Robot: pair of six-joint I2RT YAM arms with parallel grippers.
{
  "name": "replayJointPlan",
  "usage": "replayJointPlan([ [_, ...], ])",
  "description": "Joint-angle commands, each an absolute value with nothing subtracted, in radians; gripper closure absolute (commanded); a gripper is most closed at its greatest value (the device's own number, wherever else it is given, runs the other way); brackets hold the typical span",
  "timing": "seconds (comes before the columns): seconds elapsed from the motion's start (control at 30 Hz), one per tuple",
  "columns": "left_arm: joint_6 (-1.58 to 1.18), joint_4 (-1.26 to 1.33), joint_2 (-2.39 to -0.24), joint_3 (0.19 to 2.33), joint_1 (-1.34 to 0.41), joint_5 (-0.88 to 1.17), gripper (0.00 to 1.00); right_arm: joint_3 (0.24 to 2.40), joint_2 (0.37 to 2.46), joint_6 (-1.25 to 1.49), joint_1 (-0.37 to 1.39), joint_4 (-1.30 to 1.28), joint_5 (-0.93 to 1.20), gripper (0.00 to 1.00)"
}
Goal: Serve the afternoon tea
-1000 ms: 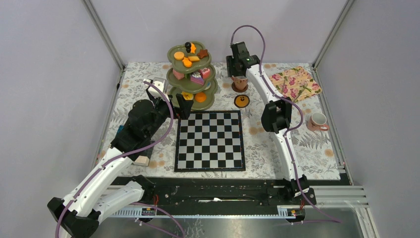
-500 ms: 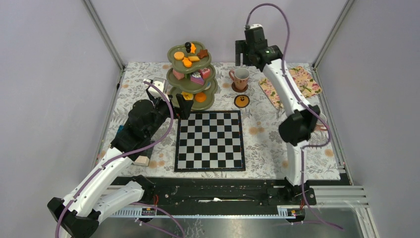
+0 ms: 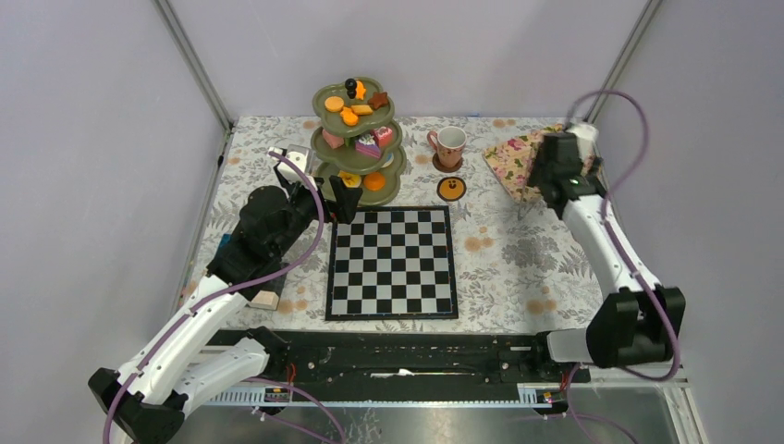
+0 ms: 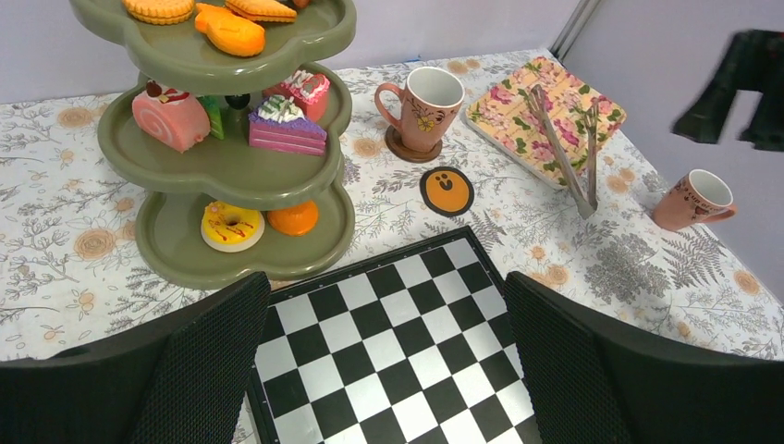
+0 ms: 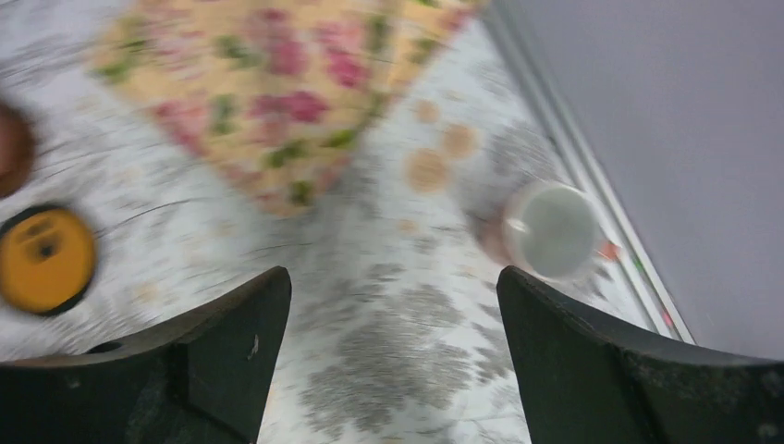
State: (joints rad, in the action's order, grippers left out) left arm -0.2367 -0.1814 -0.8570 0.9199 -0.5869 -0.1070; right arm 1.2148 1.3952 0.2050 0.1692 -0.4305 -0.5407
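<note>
The unserved cup point(image 5: 550, 229) stands upright, right of centre in the right wrist view, near the table point(image 5: 388, 398) edge — ahead and rightward of the right gripper point(image 5: 390, 291), jaws spread wide, holding nothing — clearly the nearer arm.

Top external: fixed high behind both arm bases, facing down and forward, far enough to frame the whole worktop point(image 3: 518, 268).
Left wrist: raised and near, looking forward between the spread left jaws; chessboard point(image 4: 388, 342) just ahead, stand point(image 4: 199, 268) beyond, leftward.
Right wrist: raised, facing down between the spread right jaws, blurred.
Both wrist views share the floral cloth point(image 5: 268, 102), orange coaster point(image 5: 44, 257) and cup point(image 5: 547, 229).
</note>
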Motion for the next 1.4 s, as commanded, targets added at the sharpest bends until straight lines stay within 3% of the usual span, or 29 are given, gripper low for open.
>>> replayJointPlan([
  [0.0,-0.245,-0.131,-0.839,0.911,-0.592,-0.086,0.01,1.085,1.248,0.338,-0.053,-0.365,-0.582,0.12],
  [0.27,-0.247,-0.132,-0.839,0.911,-0.592,-0.084,0.01,1.041,1.318,0.44,-0.221,-0.407,-0.49,0.18],
  [0.4,-0.244,-0.135,-0.842,0.911,-0.592,-0.091,0.01,1.032,1.372,0.471,-0.225,-0.415,-0.512,0.34],
  [0.9,-0.243,-0.137,-0.862,0.914,-0.592,-0.092,0.01,0.953,1.461,0.49,-0.23,-0.328,-0.465,0.44],
  [1.13,-0.245,-0.137,-0.873,0.914,-0.592,-0.086,0.01,0.956,1.532,0.466,-0.23,-0.312,-0.495,0.62],
  [1.37,-0.25,-0.135,-0.886,0.915,-0.592,-0.079,0.01,0.968,1.482,0.45,-0.229,-0.324,-0.425,0.66],
])
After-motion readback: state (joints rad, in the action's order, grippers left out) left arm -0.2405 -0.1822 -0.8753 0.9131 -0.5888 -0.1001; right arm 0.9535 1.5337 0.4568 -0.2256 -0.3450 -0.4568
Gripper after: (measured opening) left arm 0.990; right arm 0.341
